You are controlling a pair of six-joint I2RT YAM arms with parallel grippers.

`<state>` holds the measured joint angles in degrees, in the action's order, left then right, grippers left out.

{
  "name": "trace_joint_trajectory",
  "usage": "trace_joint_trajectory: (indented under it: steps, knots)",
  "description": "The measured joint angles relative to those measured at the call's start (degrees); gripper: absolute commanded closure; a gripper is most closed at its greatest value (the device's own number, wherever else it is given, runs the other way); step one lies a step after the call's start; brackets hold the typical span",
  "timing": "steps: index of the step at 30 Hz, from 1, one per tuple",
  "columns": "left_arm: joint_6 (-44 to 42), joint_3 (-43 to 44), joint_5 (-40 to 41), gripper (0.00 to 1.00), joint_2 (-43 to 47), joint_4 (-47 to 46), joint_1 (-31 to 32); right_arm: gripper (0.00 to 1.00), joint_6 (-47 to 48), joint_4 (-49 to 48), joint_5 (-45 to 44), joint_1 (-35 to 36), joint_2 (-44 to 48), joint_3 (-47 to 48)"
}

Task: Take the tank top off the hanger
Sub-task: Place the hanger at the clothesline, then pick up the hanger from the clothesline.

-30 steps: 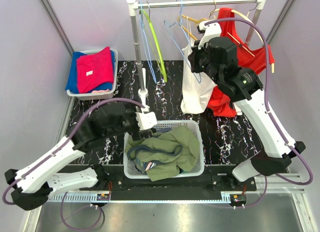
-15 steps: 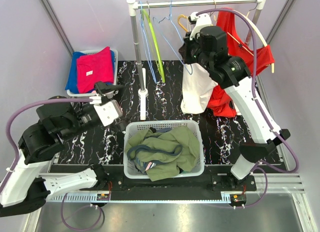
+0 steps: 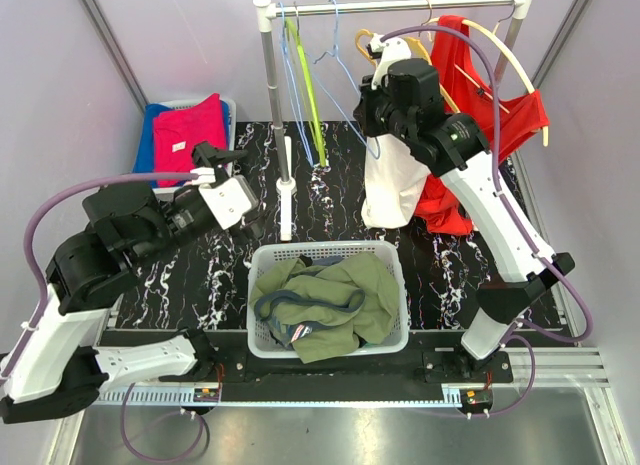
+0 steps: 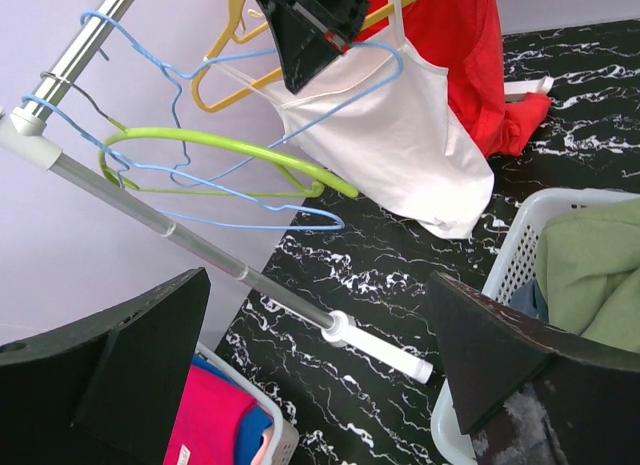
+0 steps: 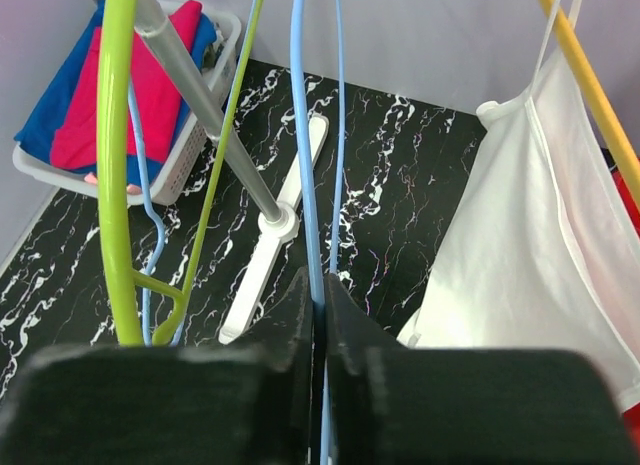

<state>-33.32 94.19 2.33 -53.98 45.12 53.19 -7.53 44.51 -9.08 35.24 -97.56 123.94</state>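
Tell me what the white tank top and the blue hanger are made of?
The white tank top looks like thin, soft cloth, maybe cotton: it droops in folds and looks matte. The blue hanger looks like slim wire with a smooth blue coating, probably plastic over metal: it is thin and sharply bent.

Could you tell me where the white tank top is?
Top view: the white tank top hangs right of centre below the rail, beside the red garment, behind the basket.

Counts by kind
Two baskets are counted, large basket [image 3: 400, 285] and small basket [image 5: 178, 150]; two garments are hung, white tank top [image 3: 395, 185] and red top [image 3: 505, 115]; one green hanger [image 4: 230, 138].
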Motion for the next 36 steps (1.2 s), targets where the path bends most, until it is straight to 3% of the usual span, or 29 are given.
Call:
trace_joint_trajectory:
  steps: [4, 6, 8, 9, 11, 19, 26, 29, 36]
  knots:
    - [0.7, 2.2, 0.3, 0.01, -2.0, -0.2, 0.0, 0.78, 0.0, 0.1, 0.2, 0.0, 0.2, -1.6]
    - [0.9, 2.7, 0.3, 0.01, -2.4, -0.2, 0.0, 0.63, 0.0, 0.1, 0.2, 0.0, 0.4, -2.4]
    - [1.0, 2.9, 0.4, 0.01, -2.4, -0.2, 0.0, 0.55, 0.0, 0.1, 0.2, 0.0, 0.7, -3.0]
    - [1.0, 2.9, 0.5, 0.01, -2.4, -0.2, 0.0, 0.44, 0.1, 0.2, 0.2, 0.0, 0.8, -3.2]
    - [1.2, 3.0, 1.2, 0.01, -2.4, -0.5, 0.0, 0.38, 0.7, 0.3, 0.2, 0.0, 1.1, -3.3]
    - [4.9, 10.6, 6.9, 0.01, -8.3, -1.9, -0.4, 0.34, 4.6, 0.8, -2.3, -0.9, 4.4, 0.3]
    - [8.0, 10.8, 8.9, 0.01, -9.7, -0.8, -0.5, 0.28, 6.9, -0.4, -1.9, -15.8, 11.7, 0.6]
    - [8.9, 12.7, 10.0, 0.01, -11.1, -0.4, -0.5, 0.22, 7.6, -2.0, -1.8, -21.9, 13.8, -2.0]
    - [9.6, 13.7, 10.1, 0.01, -12.6, 0.9, -0.6, 0.14, 11.0, -5.4, 6.6, -25.7, 16.8, -15.9]
